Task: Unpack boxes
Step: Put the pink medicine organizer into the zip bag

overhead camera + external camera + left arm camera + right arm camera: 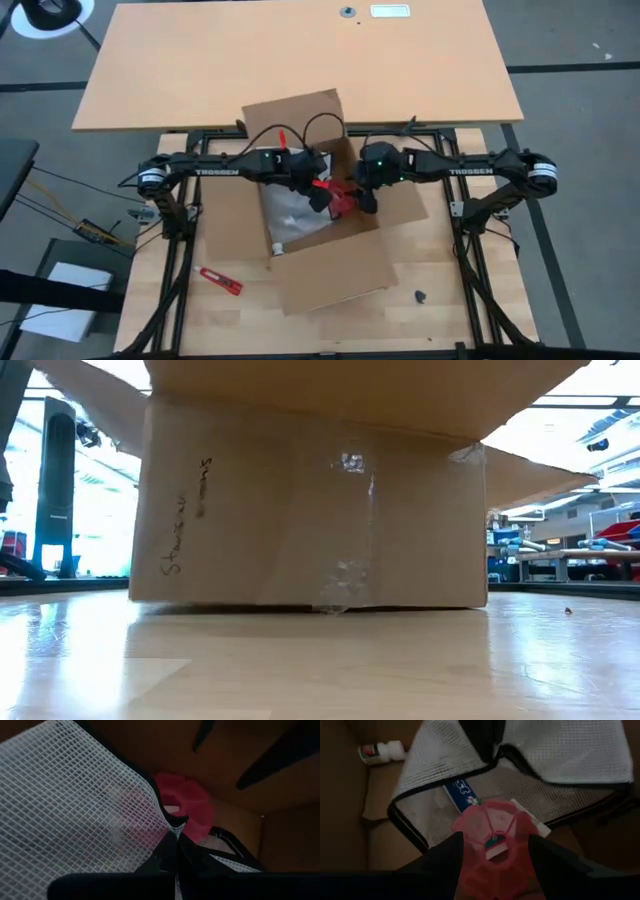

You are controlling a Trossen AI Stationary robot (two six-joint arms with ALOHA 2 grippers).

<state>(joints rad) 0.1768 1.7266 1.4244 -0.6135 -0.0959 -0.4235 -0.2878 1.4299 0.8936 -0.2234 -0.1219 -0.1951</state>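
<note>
- Presently, left gripper (318,192) reaches into carton (330,262) from 9 o'clock, jaws pinching mesh bag (75,815).
- Right gripper (495,851) enters from 3 o'clock, jaws spread around red item (492,837).

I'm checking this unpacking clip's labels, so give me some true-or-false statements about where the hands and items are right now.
1. Both hands are reaching into the open carton. True.
2. The left hand is shut on the edge of a white mesh pouch. True.
3. The right hand straddles a blue ball. False: a pink flower-shaped plastic item sits between its fingers.
4. The carton's flaps are taped closed. False: they are folded outward.
5. A small red tool lies on the table outside the carton. True.
</note>
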